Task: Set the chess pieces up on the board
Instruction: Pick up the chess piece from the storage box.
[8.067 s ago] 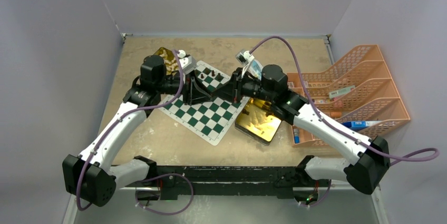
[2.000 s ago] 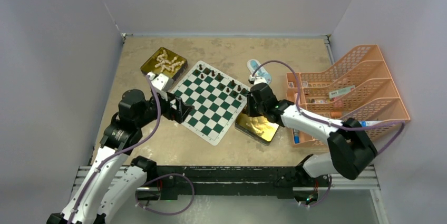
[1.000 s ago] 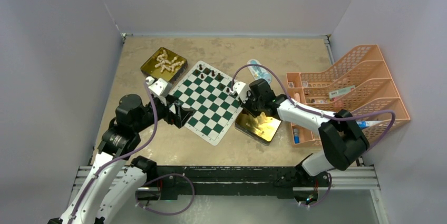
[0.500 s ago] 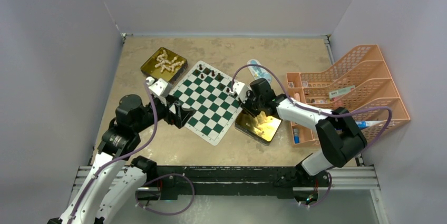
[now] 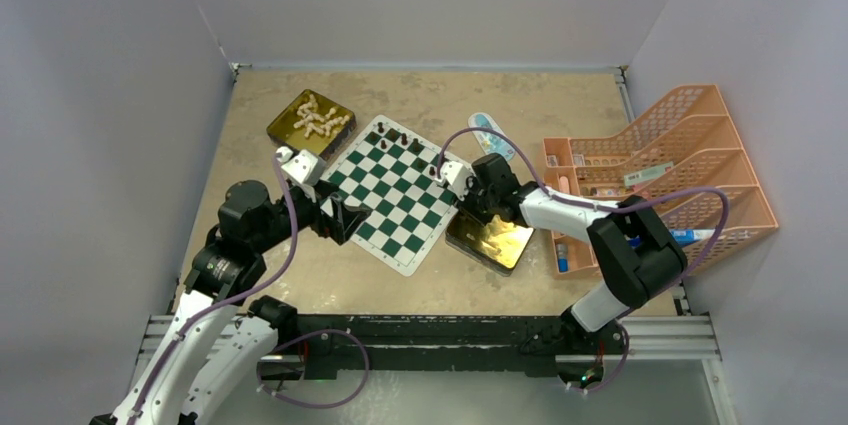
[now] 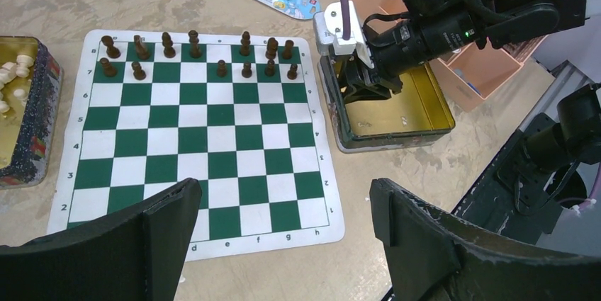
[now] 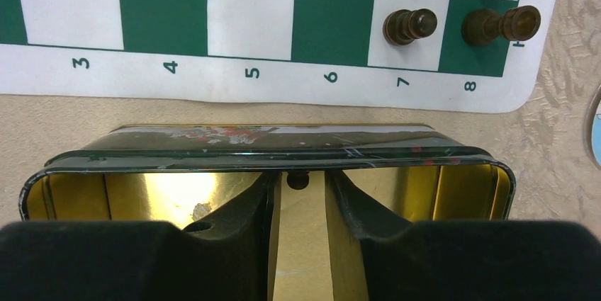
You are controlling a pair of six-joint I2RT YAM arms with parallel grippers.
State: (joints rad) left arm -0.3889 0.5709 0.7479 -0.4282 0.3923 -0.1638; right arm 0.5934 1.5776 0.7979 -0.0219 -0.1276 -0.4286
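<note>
The left fingers (image 6: 173,209) hang wide open and empty at the edge of the board (image 6: 191,138). The right fingers (image 7: 248,205), narrowly parted inside the gold tin (image 7: 283,149), flank a dark piece (image 7: 298,180); grip unclear.

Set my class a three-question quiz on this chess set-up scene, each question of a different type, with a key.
1. True or false: the cream pieces stand on the board.
2. The right gripper reaches into: A the orange rack; B the open gold tin beside the board; C the tin of cream pieces.
3. Which gripper hangs wide open and empty?
Key: 1 false, they lie in the other gold tin. 2 B. 3 the left gripper.
</note>
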